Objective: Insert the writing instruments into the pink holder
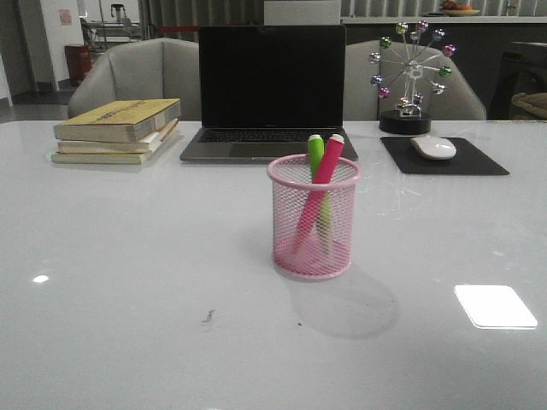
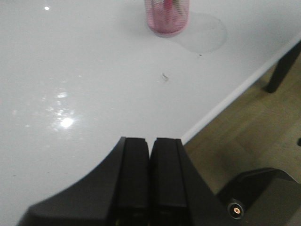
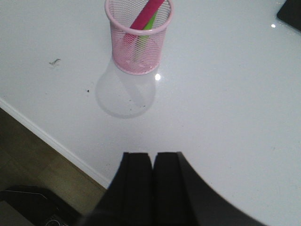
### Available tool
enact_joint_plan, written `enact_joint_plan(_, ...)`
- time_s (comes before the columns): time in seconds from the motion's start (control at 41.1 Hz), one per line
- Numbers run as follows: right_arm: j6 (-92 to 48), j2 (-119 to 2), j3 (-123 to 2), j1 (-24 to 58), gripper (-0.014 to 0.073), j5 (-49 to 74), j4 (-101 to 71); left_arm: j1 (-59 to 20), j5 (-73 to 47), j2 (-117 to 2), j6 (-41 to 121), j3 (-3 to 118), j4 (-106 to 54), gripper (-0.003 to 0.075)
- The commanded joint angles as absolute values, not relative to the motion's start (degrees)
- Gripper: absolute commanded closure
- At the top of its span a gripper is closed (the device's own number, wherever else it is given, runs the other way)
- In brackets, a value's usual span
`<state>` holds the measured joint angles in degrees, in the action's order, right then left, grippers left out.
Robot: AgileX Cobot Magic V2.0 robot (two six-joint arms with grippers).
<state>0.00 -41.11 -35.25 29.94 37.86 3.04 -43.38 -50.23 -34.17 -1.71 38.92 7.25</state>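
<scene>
The pink holder (image 1: 313,219) stands upright in the middle of the white table. Inside it lean the magenta-pink marker (image 1: 318,192) and the green marker (image 1: 316,154), their tops above the rim. The right wrist view shows the pink holder (image 3: 139,42) with the magenta-pink marker (image 3: 146,14) and green marker (image 3: 146,27) in it. In the left wrist view only the lower part of the pink holder (image 2: 166,18) shows. My left gripper (image 2: 150,141) is shut and empty near the table's front edge. My right gripper (image 3: 153,155) is shut and empty, well short of the holder. Neither arm shows in the front view.
Behind the holder stands an open laptop (image 1: 270,90). A stack of books (image 1: 118,130) lies at the back left. At the back right are a black mouse pad (image 1: 443,156) with a white mouse (image 1: 434,147) and a Ferris-wheel ornament (image 1: 408,77). The table edge (image 3: 51,143) drops to the floor.
</scene>
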Motion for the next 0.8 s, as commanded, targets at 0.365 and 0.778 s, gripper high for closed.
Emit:
enact_joint_plan(0.365, -0.67, -40.84, -36.88, 29.52, 0.0536, 34.24, 3.83, -20.63, -22.16, -16.43, 2.88, 22.38, 1.70, 0.0629)
enact_joint_plan(0.778, -0.67, -40.84, -36.88, 29.52, 0.0536, 34.24, 3.83, -7.24, -8.72, -0.96, 2.88, 6.04, 0.78, 0.0629)
